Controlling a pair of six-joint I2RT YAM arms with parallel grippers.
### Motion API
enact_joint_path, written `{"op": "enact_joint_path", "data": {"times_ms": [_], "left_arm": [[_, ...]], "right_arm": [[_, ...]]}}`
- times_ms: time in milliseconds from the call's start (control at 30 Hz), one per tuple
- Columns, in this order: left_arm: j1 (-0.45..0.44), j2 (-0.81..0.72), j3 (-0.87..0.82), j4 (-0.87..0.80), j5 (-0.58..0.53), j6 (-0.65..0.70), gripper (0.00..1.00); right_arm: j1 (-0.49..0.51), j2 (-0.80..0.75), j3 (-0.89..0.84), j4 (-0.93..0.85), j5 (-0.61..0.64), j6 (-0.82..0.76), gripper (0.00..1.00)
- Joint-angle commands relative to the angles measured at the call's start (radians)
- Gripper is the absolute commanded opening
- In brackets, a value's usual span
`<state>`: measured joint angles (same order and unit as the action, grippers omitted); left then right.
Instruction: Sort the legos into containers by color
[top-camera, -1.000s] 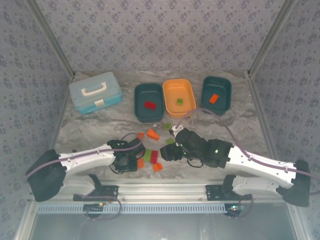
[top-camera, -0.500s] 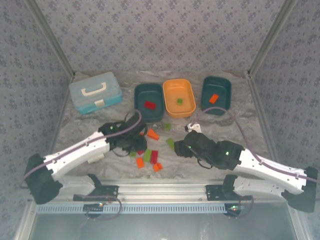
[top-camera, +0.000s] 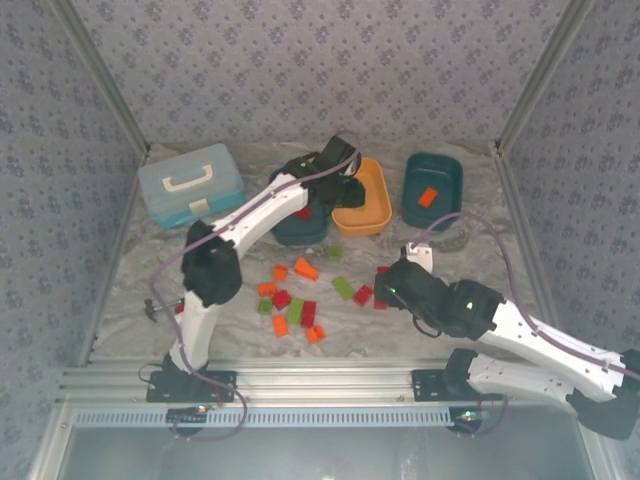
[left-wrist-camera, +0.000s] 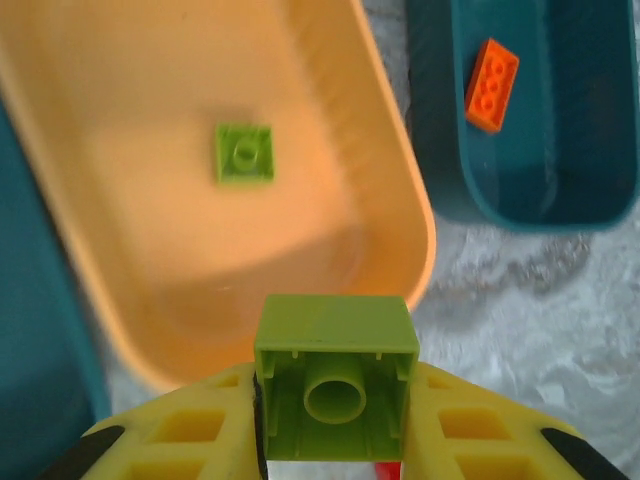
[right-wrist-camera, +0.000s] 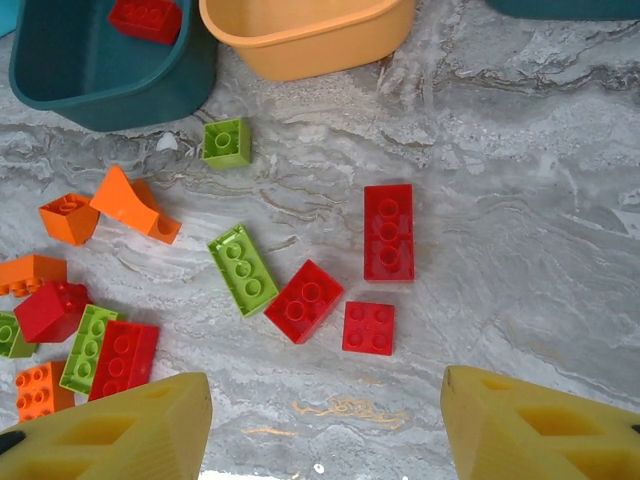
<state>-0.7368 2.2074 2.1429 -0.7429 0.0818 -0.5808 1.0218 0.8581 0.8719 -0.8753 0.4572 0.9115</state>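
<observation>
Three tubs stand in a row: the left teal tub (right-wrist-camera: 100, 70) holds a red brick (right-wrist-camera: 146, 17), the orange tub (left-wrist-camera: 390, 200) a square green brick (left-wrist-camera: 244, 153), the right teal tub (left-wrist-camera: 560, 190) an oblong orange brick (left-wrist-camera: 491, 84). A second green brick (left-wrist-camera: 336, 375) is clamped, hollow underside showing, in the left gripper (left-wrist-camera: 336, 400) over the orange tub's rim. The loose bricks (right-wrist-camera: 388, 231), red, orange and green, lie scattered on the table (right-wrist-camera: 520, 200) before the tubs.

Left gripper (left-wrist-camera: 335, 425) carrying green brick (left-wrist-camera: 335, 345), swinging from pile (top-camera: 293, 300) up over orange tub (left-wrist-camera: 424, 250). Right gripper (right-wrist-camera: 325, 420) pulling back rightward, uncovering red bricks (right-wrist-camera: 388, 232).
</observation>
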Motion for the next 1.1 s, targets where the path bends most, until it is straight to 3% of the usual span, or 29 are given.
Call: {"op": "enact_joint_path", "data": {"times_ms": [0,200,633,1067], "left_arm": [[0.03,0.123,0.181,-0.089,0.016,0.074,0.31],[0.059,0.284,0.359,-0.168,0.018,0.072,0.31],[0.055,0.355,0.36,-0.171,0.034,0.055,0.33],[0.014,0.354,0.355,-0.252,-0.017,0.05,0.3]], "right_arm": [[-0.009,-0.007,0.019,-0.039,0.022,0.023,0.64],[-0.031,-0.011,0.007,-0.053,0.018,0.024,0.64],[-0.071,-0.016,-0.029,-0.017,-0.028,0.021,0.64],[-0.104,-0.012,-0.056,0.019,-0.067,0.018,0.64]]}}
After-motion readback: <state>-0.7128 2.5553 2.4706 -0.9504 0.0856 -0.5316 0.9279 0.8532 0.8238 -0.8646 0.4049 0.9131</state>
